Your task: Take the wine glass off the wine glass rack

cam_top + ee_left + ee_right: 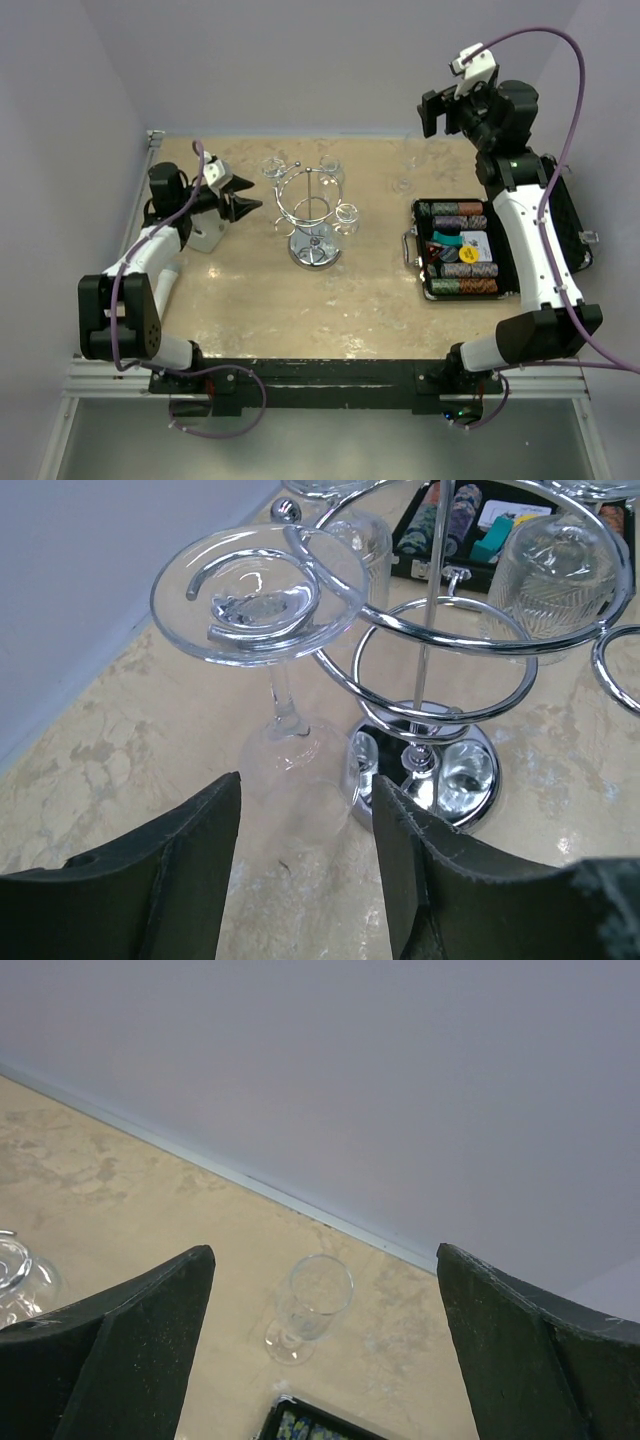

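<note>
Beige marbled tabletop (250, 300), toward far edge: wine glass (262, 598) hung on wine glass rack (312, 215), not yet grasped; left gripper (305, 800) part open beside its bowl; right gripper (447, 115) wide, far-right corner.

Clear wine glass (283, 700) hangs upside down on a hook of the upright chrome wine glass rack (315, 248)

The wine glass rack (315, 250) is shiny silver. The wine glass (262, 600) at the upper left of the left wrist view is clear. The table (260, 300) is sandy tan with pale cloudy patches. The walls (300, 60) are light purple. Both arms are white and black, with purple cables (573, 100). The left gripper (305, 790) and right gripper (322, 1250) are black. At the right of the top view, a black case (470, 297) holds chips (462, 270) with stripes in many colours.
</note>
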Controlling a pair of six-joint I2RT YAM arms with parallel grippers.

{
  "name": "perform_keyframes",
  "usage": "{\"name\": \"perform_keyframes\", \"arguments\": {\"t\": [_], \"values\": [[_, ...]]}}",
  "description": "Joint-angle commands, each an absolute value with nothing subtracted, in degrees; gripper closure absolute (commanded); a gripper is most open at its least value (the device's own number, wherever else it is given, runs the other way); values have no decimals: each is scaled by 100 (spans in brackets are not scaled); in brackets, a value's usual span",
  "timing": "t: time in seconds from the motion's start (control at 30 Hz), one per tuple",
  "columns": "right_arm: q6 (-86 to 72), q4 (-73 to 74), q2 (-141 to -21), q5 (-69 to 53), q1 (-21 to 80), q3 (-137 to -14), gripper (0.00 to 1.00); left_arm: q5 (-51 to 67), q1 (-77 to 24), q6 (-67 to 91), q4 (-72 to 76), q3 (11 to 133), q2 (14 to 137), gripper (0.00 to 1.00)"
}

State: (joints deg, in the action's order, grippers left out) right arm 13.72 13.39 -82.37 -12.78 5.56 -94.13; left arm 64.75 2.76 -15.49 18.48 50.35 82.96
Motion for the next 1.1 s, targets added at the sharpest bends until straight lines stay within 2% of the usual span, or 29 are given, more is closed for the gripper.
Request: {"name": "perform_keyframes", "arguments": {"t": [0.0, 0.27, 0.57, 1.07], "values": [[1740, 1617, -8182, -1064, 554, -9641, 3, 7101, 308, -1302, 3074, 4852, 8420, 42], [1846, 1705, -8209, -967, 545, -9642, 3, 7093, 281, -687, 3998, 4992, 8973, 52], [1942, 1749, -8165, -897, 554, -9528, 3, 6979, 211, 1098, 6002, 5019, 9632, 54], [1995, 1749, -8332, -853, 545, -9659, 3, 7075, -104, 977, 5802, 5335, 9923, 53]]}}
